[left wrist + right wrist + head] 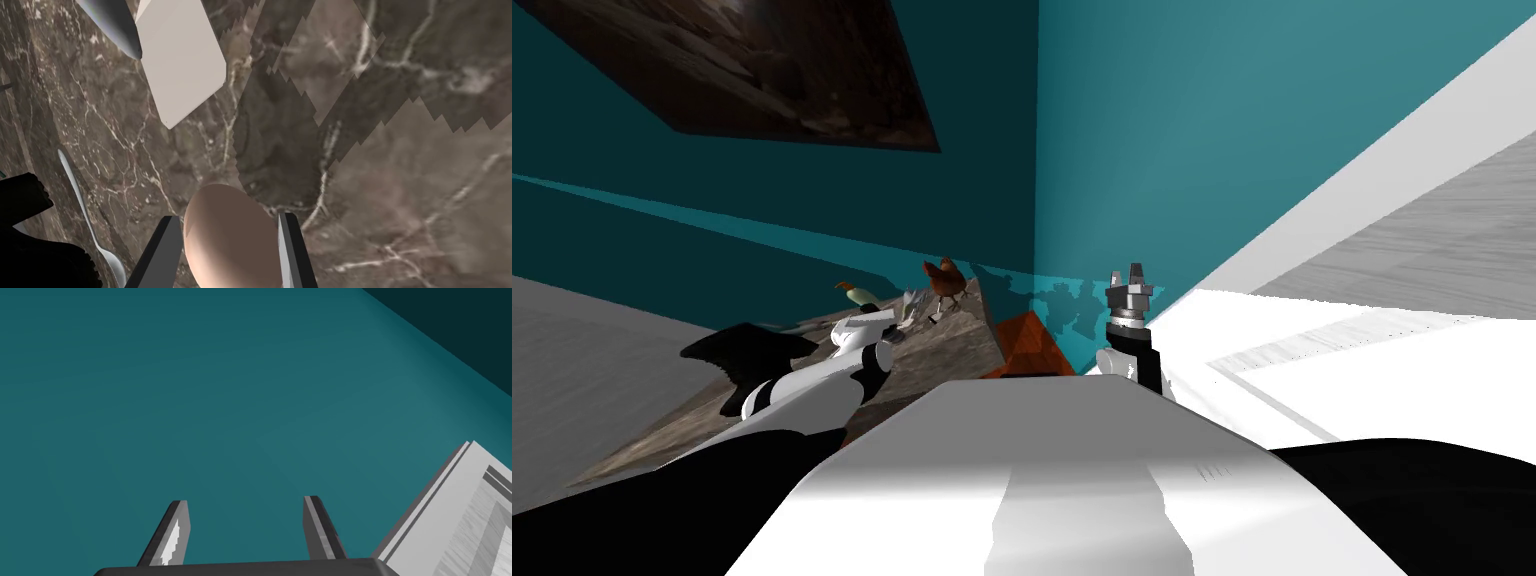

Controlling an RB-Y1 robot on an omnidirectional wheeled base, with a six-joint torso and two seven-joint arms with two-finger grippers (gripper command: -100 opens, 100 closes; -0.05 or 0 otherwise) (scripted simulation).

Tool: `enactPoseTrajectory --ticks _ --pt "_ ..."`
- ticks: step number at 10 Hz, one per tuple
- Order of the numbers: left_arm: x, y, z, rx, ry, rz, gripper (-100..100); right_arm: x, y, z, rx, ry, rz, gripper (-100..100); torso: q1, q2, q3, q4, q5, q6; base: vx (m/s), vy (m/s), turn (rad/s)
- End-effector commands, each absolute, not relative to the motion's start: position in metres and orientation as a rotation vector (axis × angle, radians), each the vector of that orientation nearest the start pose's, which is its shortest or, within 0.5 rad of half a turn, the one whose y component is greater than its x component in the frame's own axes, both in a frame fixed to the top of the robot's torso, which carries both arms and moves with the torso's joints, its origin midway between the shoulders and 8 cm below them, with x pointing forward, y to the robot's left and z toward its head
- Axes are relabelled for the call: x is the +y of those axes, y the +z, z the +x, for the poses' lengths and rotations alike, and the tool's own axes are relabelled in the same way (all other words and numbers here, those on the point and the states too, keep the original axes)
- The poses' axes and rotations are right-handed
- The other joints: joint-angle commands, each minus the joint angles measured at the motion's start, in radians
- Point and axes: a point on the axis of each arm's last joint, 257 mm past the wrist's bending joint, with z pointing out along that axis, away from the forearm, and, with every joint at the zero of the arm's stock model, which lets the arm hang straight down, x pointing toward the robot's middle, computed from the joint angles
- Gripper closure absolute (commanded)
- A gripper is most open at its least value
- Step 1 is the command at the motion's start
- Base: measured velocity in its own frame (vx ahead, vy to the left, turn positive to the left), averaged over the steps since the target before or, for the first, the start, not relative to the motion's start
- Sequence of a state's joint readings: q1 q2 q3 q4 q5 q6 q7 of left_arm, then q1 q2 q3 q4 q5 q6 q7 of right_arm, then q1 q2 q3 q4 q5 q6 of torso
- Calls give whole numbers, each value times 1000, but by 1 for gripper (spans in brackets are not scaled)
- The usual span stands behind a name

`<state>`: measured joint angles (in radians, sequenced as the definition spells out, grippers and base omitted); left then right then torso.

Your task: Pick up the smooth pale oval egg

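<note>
Egg (227, 240) between fingers of left hand (228, 219)

R tool (245, 500), both fingers (172, 533) up, spread apart

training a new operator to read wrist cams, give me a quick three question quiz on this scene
1. Multiple choice: what sits between the fingers of the left gripper? A a cup; B the egg; C a knife.
2. True or false: the right gripper is shut on a white box.
3. Fill in: on the brown veined tabletop, off to one side of the egg, lies a thin grey ____.
Key: 1 B, with the fingers against its sides. 2 False; its fingers stand open with nothing between them. 3 spoon.
</note>
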<state>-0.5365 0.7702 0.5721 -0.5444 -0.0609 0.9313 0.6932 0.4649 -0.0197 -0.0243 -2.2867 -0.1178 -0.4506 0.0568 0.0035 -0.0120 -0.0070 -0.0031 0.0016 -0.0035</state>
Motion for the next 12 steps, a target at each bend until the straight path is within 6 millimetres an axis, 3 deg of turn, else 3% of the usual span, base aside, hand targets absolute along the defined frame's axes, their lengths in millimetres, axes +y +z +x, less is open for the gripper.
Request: enactPoseTrajectory --ticks 1,4,6,10,11,12 --pt "713 -330 386 397 -172 -2515 100 -296 30 350 578 1313 701 0 0 0 0 0 0 0 199 -88 464" --pt "686 -324 422 557 -224 -2490 100 -296 30 350 578 1313 701 0 -2 -2 -1 0 -1 2 172 -101 414" --pt "686 -324 422 562 -222 -2489 100 -296 30 350 578 1313 701 0 -2 0 0 0 -1 5 72 -47 66" --pt "654 -316 457 724 -277 -2450 100 -296 30 350 578 1313 701 0 1 2 1 0 0 3 95 -52 279" --pt "661 -319 449 694 -270 -2458 100 -296 30 350 578 1313 701 0 1 2 1 0 0 2 48 -41 86" --pt "661 -320 448 701 -267 -2457 0 -296 30 350 578 1313 701 0 3 4 2 1 0 4 7 -7 -9"
